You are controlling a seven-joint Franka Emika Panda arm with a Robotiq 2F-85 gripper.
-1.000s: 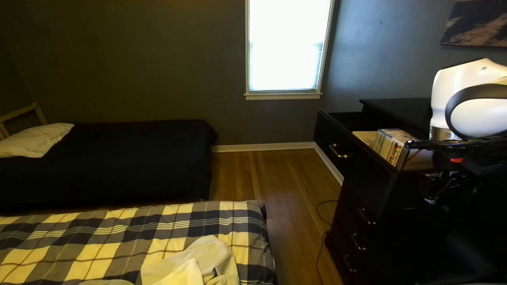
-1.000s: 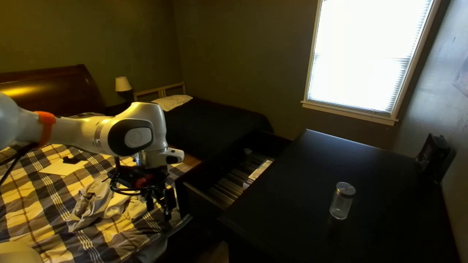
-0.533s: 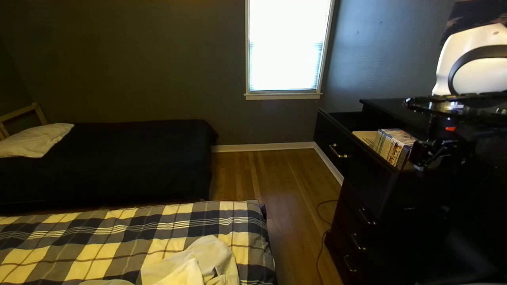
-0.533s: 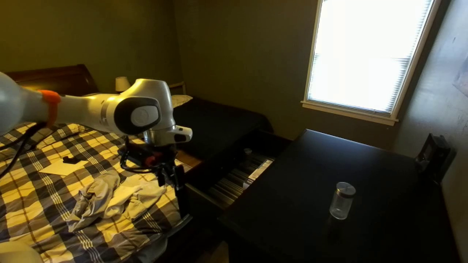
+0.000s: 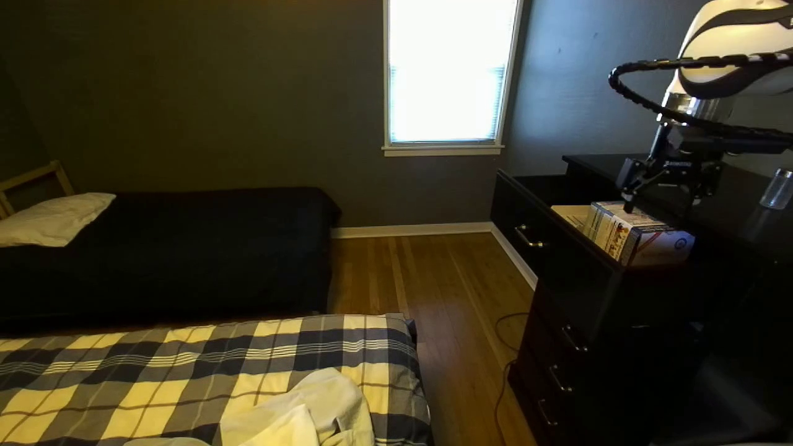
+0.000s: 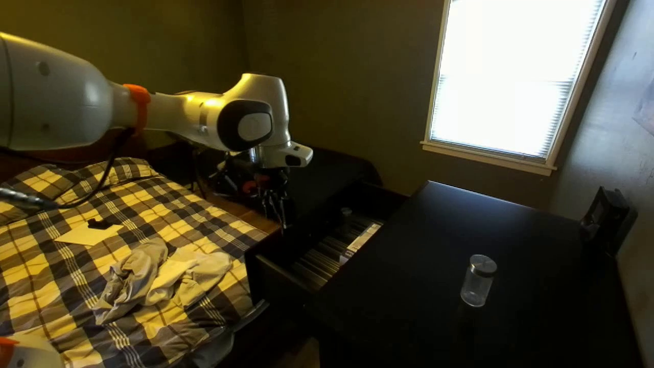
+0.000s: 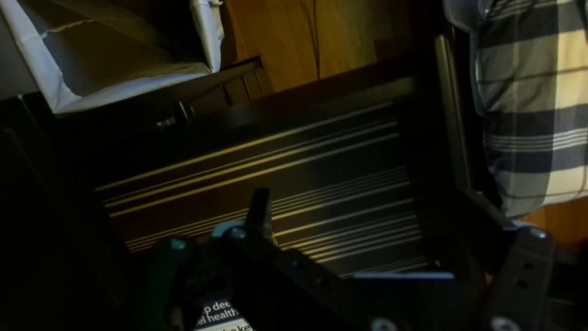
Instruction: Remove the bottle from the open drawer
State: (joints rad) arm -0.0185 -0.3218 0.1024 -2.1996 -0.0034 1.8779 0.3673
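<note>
The drawer (image 5: 560, 260) of the black dresser stands open; its side wall (image 6: 291, 273) and the books inside show in an exterior view. In its far part is a small, dim, clear round-topped thing (image 6: 346, 211) that looks like the bottle's top; it is too dark to be sure. A clear jar with a metal lid (image 6: 479, 281) stands upright on the dresser top, also seen in an exterior view (image 5: 777, 189). My gripper (image 5: 660, 207) is open and empty, pointing down above the drawer. In the wrist view the gripper (image 7: 365, 195) has its fingers wide apart over the books standing in the drawer.
Books (image 5: 657, 244) stand in the drawer, also in the wrist view (image 7: 223, 317). A dark framed object (image 6: 608, 220) stands on the dresser (image 6: 409, 296) by the wall. The plaid bed (image 6: 168, 204) lies beside the drawer. An open paper bag (image 7: 119, 85) shows in the wrist view.
My arm has risen and moved over toward the far part of the drawer. It no longer hides the books' near end or the jar on the dresser. The gripper stays empty.
</note>
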